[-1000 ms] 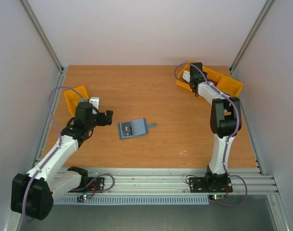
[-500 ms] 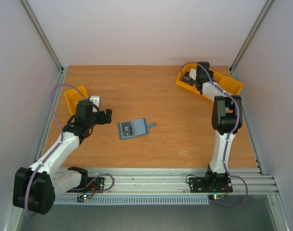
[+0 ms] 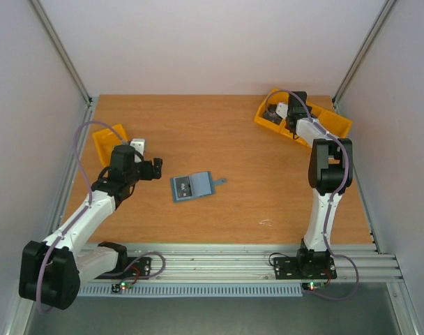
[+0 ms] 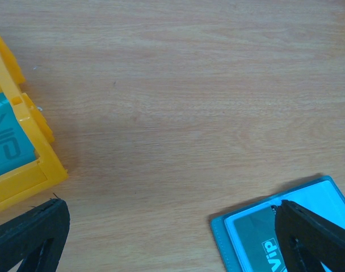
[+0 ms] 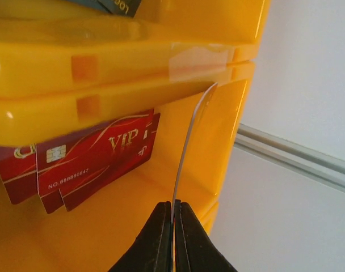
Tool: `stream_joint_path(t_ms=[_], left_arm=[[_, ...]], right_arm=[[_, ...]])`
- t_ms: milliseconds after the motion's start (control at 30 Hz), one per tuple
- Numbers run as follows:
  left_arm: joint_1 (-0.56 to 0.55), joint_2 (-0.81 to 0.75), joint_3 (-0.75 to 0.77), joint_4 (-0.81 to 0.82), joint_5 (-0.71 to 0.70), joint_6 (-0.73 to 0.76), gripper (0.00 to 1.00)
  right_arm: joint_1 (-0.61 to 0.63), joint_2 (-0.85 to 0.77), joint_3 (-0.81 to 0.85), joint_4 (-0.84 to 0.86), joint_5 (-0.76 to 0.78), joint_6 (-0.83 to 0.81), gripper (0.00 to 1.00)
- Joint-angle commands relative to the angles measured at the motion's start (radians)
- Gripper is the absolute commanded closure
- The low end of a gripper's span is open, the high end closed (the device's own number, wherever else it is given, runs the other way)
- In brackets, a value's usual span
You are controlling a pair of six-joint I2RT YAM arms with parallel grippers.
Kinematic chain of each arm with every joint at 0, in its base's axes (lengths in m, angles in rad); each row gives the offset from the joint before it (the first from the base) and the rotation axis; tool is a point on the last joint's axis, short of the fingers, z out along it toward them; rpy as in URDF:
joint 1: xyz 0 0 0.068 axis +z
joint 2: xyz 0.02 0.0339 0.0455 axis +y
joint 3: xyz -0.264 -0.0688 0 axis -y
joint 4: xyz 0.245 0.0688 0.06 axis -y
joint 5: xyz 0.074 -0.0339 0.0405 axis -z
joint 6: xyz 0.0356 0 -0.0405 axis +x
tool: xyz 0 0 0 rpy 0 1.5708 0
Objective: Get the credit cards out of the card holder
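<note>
Partly cropped card holder (image 4: 311, 195), left hand (image 4: 172, 241) spread wide, right hand (image 5: 172, 211) pinching card (image 5: 189, 141) (edge-on)

Jaws pinch a thin card (image 5: 189, 143) beside red cards (image 5: 93, 160).

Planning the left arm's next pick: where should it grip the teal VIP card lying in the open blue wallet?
Probably the edge of the thin teal VIP card facing the open left gripper, approached low from that side. The card lies flat inside the open teal-blue folding wallet, so only an edge offers anything to pinch.
</note>
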Motion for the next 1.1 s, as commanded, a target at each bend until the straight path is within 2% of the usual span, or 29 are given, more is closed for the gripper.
stream_joint_path(t_ms=[0,433,533,800,933,1067], left_arm=[[0.007,0.012,0.038,0.046,0.001,0.02,0.01],[0.007,0.012,0.046,0.044,0.008,0.035,0.01],[0.007,0.012,0.047,0.046,0.014,0.035,0.01],[0.009,0.0,0.053,0.035,-0.002,0.056,0.01],[0.009,-0.009,0.054,0.035,-0.003,0.052,0.0],[0.009,-0.022,0.057,0.033,0.004,0.051,0.01]], right_arm=[[-0.038,0.017,-0.018,-0.072,-0.04,0.027,0.99],[-0.06,0.051,0.032,-0.093,-0.104,0.044,0.98],[-0.06,0.059,0.039,-0.103,-0.101,0.051,0.96],[-0.059,0.01,0.032,-0.132,-0.099,0.085,0.51],[-0.057,-0.05,0.044,-0.18,-0.123,0.127,0.38],[-0.056,-0.115,0.054,-0.245,-0.168,0.172,0.3]])
